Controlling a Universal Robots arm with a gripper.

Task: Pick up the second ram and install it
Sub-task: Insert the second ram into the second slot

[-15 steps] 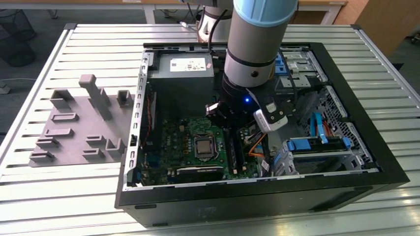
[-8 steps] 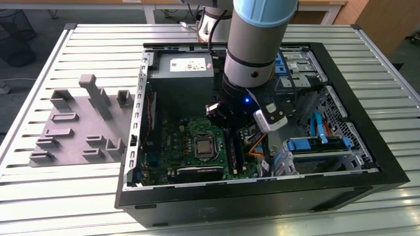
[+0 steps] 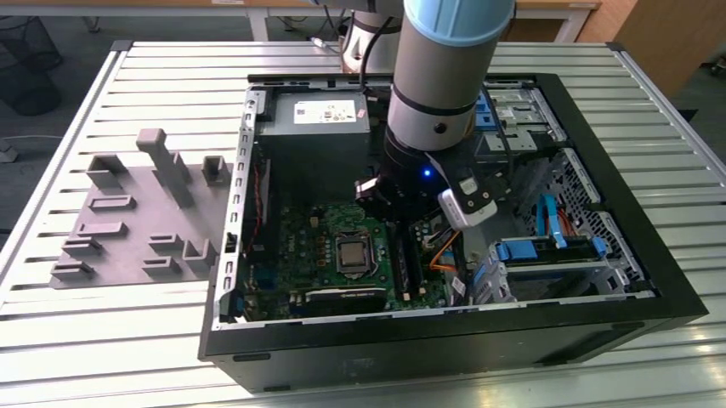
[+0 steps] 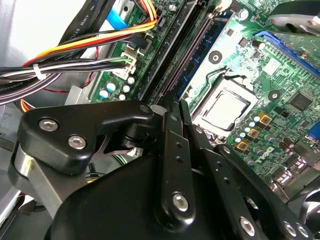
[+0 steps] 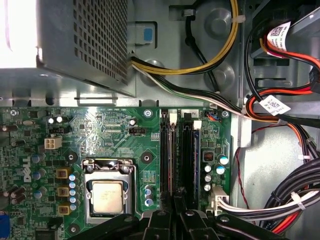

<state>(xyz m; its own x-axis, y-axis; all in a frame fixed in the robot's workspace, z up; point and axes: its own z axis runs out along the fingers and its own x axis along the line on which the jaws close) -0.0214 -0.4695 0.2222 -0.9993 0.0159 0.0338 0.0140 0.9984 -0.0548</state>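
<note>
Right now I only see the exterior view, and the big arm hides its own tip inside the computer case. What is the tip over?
Observer: In the first wrist view the gripper sits over the long black memory slots, beside the silver processor.
Operator: Is anything pushed into those slots?
Observer: I cannot tell. In the second wrist view the gripper's black body covers the near end of the slots.
Operator: Is anything close by on the other side?
Observer: Yes. A bundle of black cables with a white tie lies past the board's edge, on the side of the slots away from the processor.
</note>
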